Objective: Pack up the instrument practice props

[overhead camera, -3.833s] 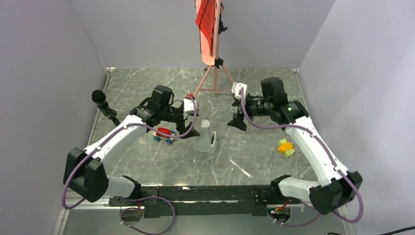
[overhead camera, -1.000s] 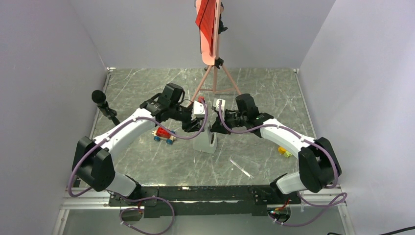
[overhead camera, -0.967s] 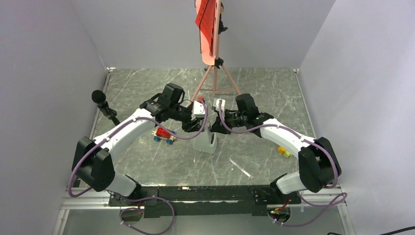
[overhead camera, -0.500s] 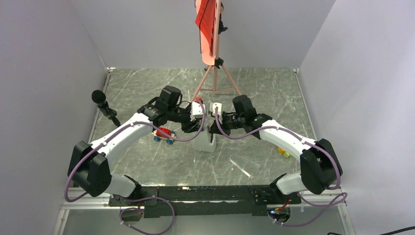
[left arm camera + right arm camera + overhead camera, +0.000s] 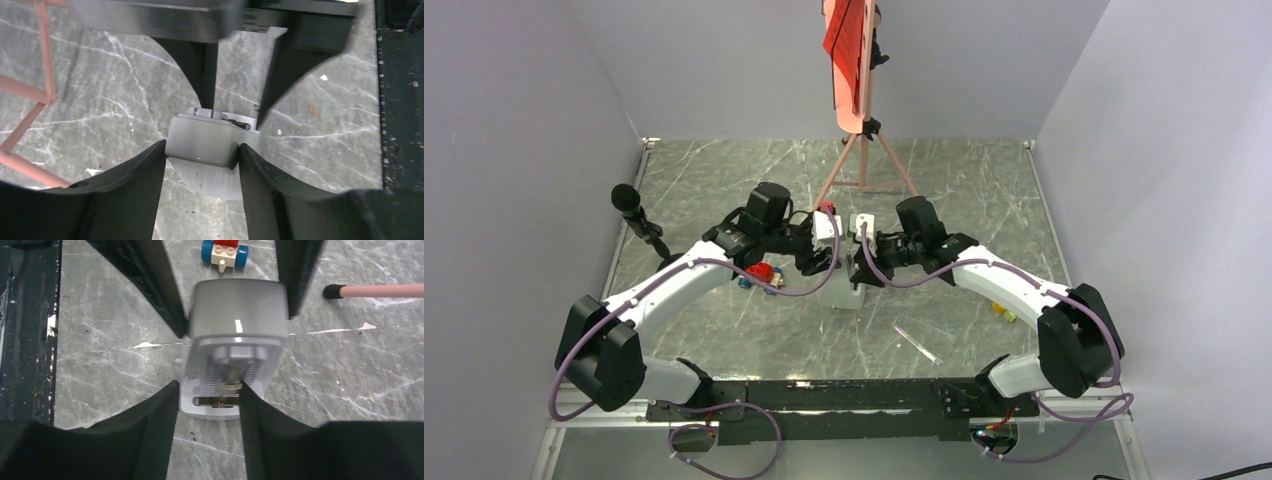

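The grey-white metronome [image 5: 852, 291] stands upright at mid-table, mostly hidden by both grippers. My left gripper [image 5: 821, 262] is half open around its top; both pads touch the metronome's sides in the left wrist view [image 5: 201, 144]. My right gripper [image 5: 862, 272] is open with its fingers [image 5: 160, 415] on either side of the metronome's lower front [image 5: 235, 335]. The salmon-pink music stand [image 5: 857, 100] holds the red sheet [image 5: 844, 35] at the back. The thin clear stick [image 5: 919, 340] lies on the table, front right.
A small red toy car with blue wheels [image 5: 762, 273] sits just left of the metronome, also in the right wrist view [image 5: 223, 251]. A black microphone [image 5: 637, 218] stands at the left. A yellow-green toy [image 5: 1004, 310] lies under my right arm. A stand leg [image 5: 380, 290] ends nearby.
My right gripper has moved left and down onto the metronome's front. My left gripper has stayed on the metronome's top, its arm shifting slightly left. The metronome has stayed in place.
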Motion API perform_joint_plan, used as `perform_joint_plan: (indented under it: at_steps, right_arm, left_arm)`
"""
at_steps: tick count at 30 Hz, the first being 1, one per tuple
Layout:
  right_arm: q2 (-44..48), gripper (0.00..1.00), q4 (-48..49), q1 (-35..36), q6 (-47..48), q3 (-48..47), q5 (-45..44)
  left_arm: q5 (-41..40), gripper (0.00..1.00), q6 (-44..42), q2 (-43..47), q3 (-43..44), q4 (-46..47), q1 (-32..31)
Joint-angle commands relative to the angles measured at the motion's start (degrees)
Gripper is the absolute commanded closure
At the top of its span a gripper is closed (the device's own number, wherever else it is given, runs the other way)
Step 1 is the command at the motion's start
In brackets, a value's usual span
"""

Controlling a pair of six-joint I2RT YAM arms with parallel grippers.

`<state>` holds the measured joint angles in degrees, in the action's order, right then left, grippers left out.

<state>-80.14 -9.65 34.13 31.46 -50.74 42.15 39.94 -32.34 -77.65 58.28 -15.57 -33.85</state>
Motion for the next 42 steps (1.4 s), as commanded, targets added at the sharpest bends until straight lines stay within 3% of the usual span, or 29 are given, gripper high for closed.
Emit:
perform_joint_plan:
  at_steps: [1, 4, 8, 9, 10, 11, 20, 27, 32, 42]
  right_arm:
    - [2.28, 0.42, -2.09, 1.37, -2.84, -2.43, 4.49]
    - [4.29, 0.34, -4.44, 0.01, -3.09, -3.3, 3.27]
    - [6.26, 0.31, -9.52, -1.89, -2.16, -4.33, 1.94]
    - [6.82, 0.31, -10.96, -2.15, -1.63, -4.24, 0.92]
    - [7.37, 0.31, -13.23, -2.2, -1.03, -4.13, -0.58]
    - [7.9, 0.31, -15.16, -2.22, 0.08, -4.04, -2.17]
    - [7.31, 0.32, -31.67, -1.78, -2.84, -2.37, -25.24]
    - [7.48, 0.24, -34.86, 2.35, -8.9, 2.05, -28.8]
    - [3.84, 0.18, -35.89, 5.3, -12.75, -0.39, -32.01]
    - [-2.88, 0.19, -42.07, 10.2, -11.24, -4.28, -37.36]
  left_arm:
    - [-5.92, 0.37, -1.65, 0.43, -1.31, 6.02, -0.18]
    - [-5.19, 0.27, -1.64, 1.1, -0.9, 5.05, -0.17]
    - [-5.29, 0.17, -1.11, 2.46, -1.55, 5.16, -0.16]
    - [-5.36, 0.13, -0.95, 2.8, -1.71, 5.19, -0.17]
    - [-5.34, 0.03, -0.82, 3.18, -1.84, 4.9, -0.17]
    - [-5.2, 0.01, -0.8, 3.75, -1.85, 4.41, -0.12]
    - [-8.82, 0.01, 1.52, 10.98, -4.07, 2.51, -0.11]
    - [-16.81, 0.01, 5.92, 14.53, -7.04, 4.29, 0.0]
    - [-19.73, 0.01, 6.1, 16.41, -8.31, 2.8, 0.22]
    - [-20.57, 0.01, 6.3, 20.29, -10.62, 1.35, 0.86]
